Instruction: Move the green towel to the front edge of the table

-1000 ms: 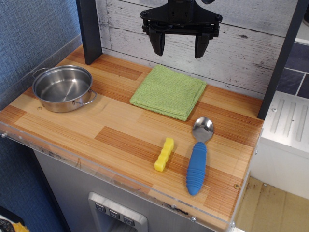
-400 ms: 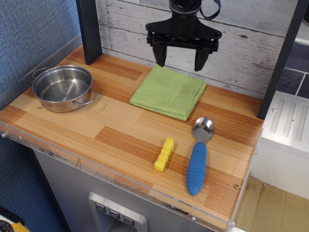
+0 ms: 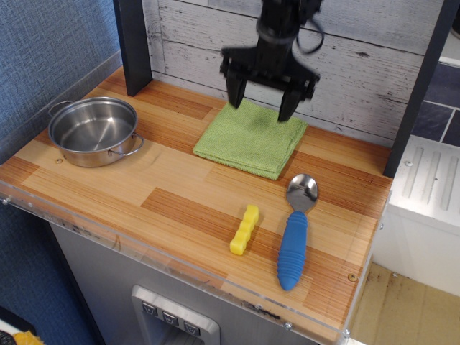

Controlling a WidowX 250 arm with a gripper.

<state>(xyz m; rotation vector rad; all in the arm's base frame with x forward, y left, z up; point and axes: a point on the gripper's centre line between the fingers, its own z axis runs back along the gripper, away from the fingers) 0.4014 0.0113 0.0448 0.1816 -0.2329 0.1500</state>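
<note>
Only one view is given. On the tabletop (image 3: pixel 180 180) there is one green towel (image 3: pixel 250 136), one steel pot (image 3: pixel 94 131), one yellow block (image 3: pixel 244 230) and one spoon (image 3: pixel 295 236) with a blue handle.

The towel lies flat and folded at the far side of the tabletop, close to the whitewashed plank wall (image 3: pixel 359 65) and a little right of centre. The pot stands at the left, well apart from the towel. The block lies nearer the front edge, just left of the spoon, whose bowl sits just beyond the towel's near right corner.

The arm comes down from the top of the picture, roughly upright, with its gripper (image 3: pixel 263 103) pointing down over the far part of the towel. It is blurred, so fine detail is unclear.

The two fingers (image 3: pixel 236 92) are spread wide, one over the towel's far corner and the other over its far right edge. They hold nothing. With the blur I cannot tell whether their tips touch the cloth or how far above it they are.
</note>
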